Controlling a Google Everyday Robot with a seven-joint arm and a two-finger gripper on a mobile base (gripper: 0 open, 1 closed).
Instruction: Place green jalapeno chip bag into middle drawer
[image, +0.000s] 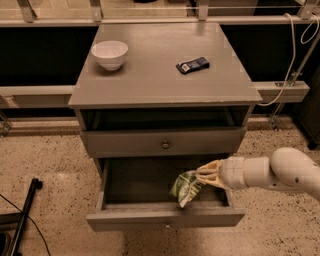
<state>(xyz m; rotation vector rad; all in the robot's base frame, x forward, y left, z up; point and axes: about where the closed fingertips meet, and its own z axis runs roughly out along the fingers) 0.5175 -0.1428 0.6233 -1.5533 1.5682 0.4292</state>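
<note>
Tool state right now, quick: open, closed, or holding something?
The tool: closed on the green jalapeno chip bag, which hangs from it over the right side of the open middle drawer.

The arm (292, 175) was smooth, cream-white, built of thick rounded segments; a dark seam ringed its wrist; the gripper (201, 176), slim pale-tan fingers (210, 167), sat over the middle drawer (165, 218), pinching the green jalapeno chip bag (185, 186).

Gripper (201, 176) in the middle drawer (140, 218) hides part of the bag (184, 188)
</note>
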